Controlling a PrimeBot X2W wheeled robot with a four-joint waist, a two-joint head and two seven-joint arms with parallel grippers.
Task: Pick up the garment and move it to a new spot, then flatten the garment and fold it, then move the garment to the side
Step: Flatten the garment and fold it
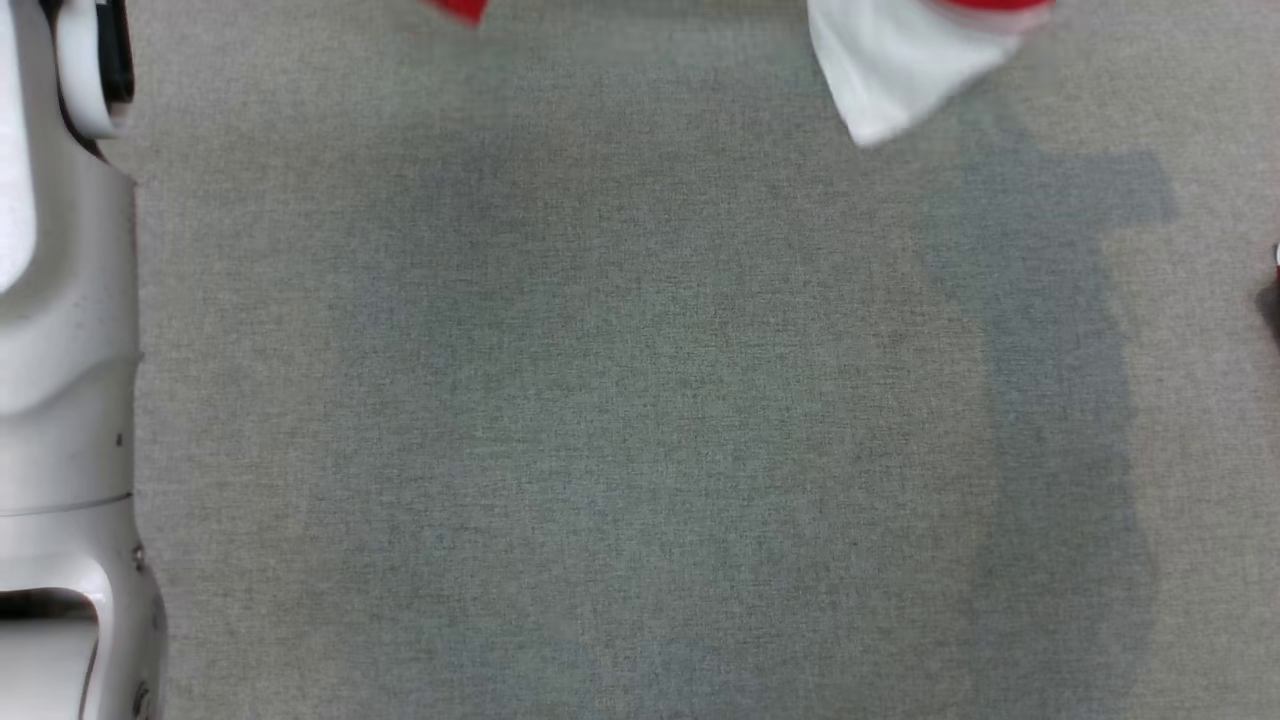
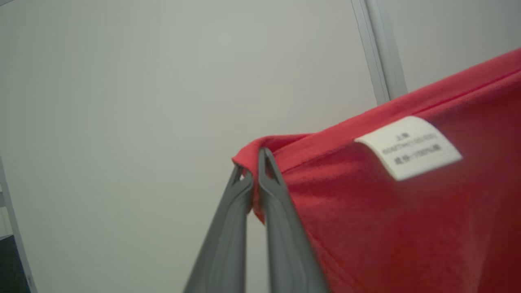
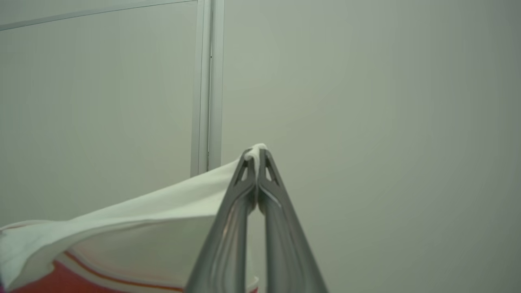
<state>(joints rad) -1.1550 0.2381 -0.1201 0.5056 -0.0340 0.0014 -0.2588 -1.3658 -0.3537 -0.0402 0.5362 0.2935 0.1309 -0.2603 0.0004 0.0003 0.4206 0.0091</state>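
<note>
The garment is red and white. Its white part (image 1: 900,70) hangs down from the top edge of the head view, with a red tip (image 1: 460,10) farther left. In the left wrist view my left gripper (image 2: 254,162) is shut on a red corner of the garment (image 2: 407,219), which carries a white label (image 2: 409,147). In the right wrist view my right gripper (image 3: 255,156) is shut on a white edge of the garment (image 3: 142,228), and the cloth sags away to the left. Both grippers are raised, pointing at a pale wall.
A grey cloth-covered table top lies below, with my arm's shadow on its right half. My white left arm is along the left edge of the head view. A pale wall with a vertical trim strip (image 3: 207,85) is behind both grippers.
</note>
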